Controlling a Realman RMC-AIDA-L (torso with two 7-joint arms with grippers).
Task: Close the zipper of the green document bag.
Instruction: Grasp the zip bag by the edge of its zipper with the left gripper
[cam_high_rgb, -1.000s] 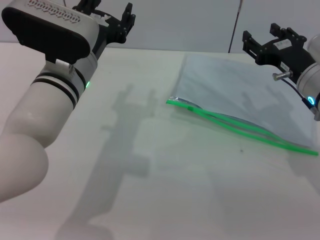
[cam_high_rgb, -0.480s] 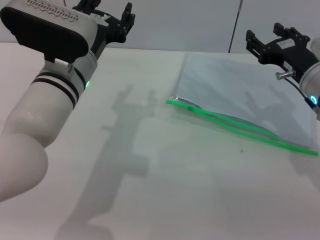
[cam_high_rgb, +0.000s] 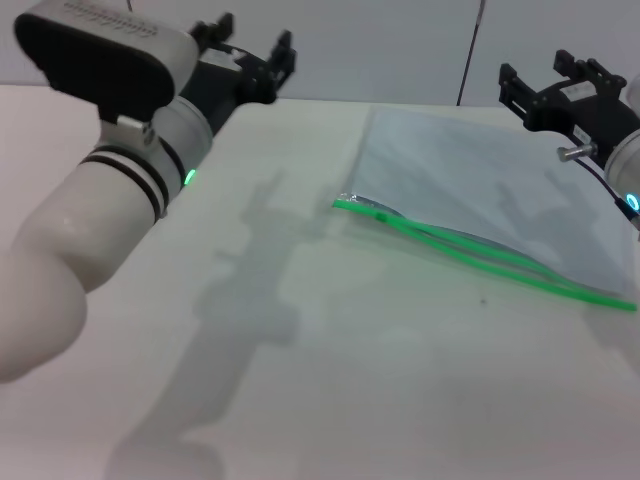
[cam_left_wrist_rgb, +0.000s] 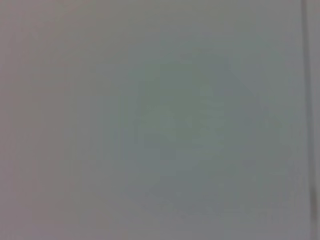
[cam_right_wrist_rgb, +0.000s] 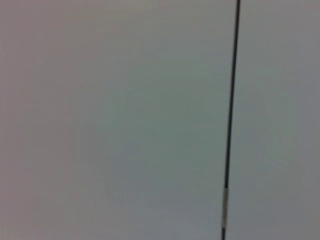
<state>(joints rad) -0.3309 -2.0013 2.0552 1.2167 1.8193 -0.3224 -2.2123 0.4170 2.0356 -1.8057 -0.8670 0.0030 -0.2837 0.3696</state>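
A: White surface (cam_high_rgb: 300, 400), plain grey wall behind. What's on it?

B: Just the green document bag (cam_high_rgb: 470, 180), lying flat on the right half. Translucent pale grey-blue pouch, long edge nearest the robot trimmed in bright green.

A: Zipper state?

B: The zipper (cam_high_rgb: 480, 255) runs diagonally, from mid-surface toward the right edge. Its two green strips bow apart through the middle stretch and meet again near both ends, so it's unzipped there. Left end has a small shiny bit; can't pick out the slider for sure.

A: Hands?

B: Left hand (cam_high_rgb: 250, 60) is raised at the far left, above bare surface, well apart from the bag. Fingers spread, nothing in them. Its shadow falls on the surface just left of the bag's corner.

A: Right one?

B: Right hand (cam_high_rgb: 550, 85) is up over the bag's far right corner, not touching it. Fingers apart, nothing held.

A: Wrist cams?

B: Left wrist: grey, with a dark vertical line near the right edge. Right wrist: also grey, with a thin dark vertical line (cam_right_wrist_rgb: 231, 120), can't tell what it is. No bag in either.
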